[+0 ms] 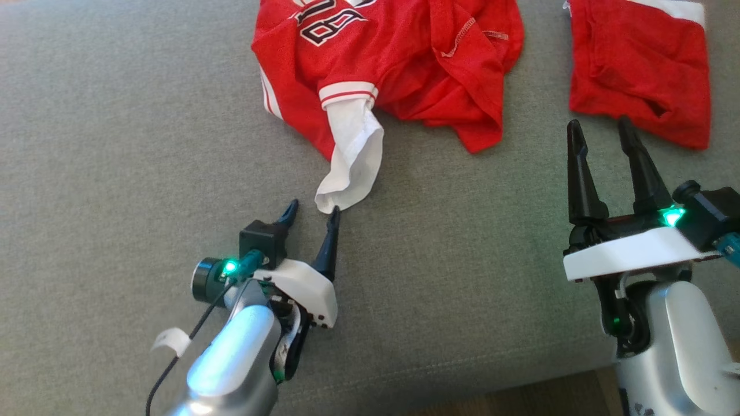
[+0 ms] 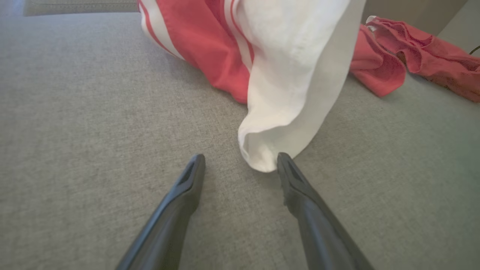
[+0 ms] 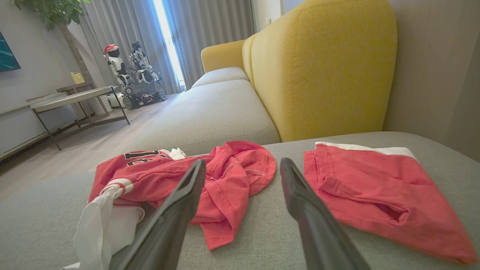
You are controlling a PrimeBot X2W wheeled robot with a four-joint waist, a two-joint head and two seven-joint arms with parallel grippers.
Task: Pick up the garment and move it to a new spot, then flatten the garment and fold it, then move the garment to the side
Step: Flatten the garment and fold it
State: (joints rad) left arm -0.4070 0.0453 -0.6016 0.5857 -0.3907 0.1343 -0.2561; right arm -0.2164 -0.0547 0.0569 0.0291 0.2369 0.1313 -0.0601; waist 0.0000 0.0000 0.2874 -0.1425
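Observation:
The garment (image 1: pixel 404 58) is a crumpled red jersey with black numbers, lying on the grey sofa seat at the top centre of the head view. Its white sleeve (image 1: pixel 352 162) trails toward me. My left gripper (image 1: pixel 314 208) stands open just short of the sleeve's tip. In the left wrist view the sleeve (image 2: pixel 292 75) hangs down to the seat, its end touching the right finger of that gripper (image 2: pixel 240 156). My right gripper (image 1: pixel 599 122) is open and empty, hovering to the right of the jersey. The right wrist view looks past this gripper (image 3: pixel 242 162) at the jersey (image 3: pixel 150 176).
A second red garment (image 1: pixel 642 63) with a white band lies folded at the far right, also seen as a flat red piece (image 3: pixel 375 187). A yellow backrest (image 3: pixel 322 67) rises behind it. The seat's front edge (image 1: pixel 462 381) runs near my arms. A low table (image 3: pixel 75 97) stands on the floor beyond.

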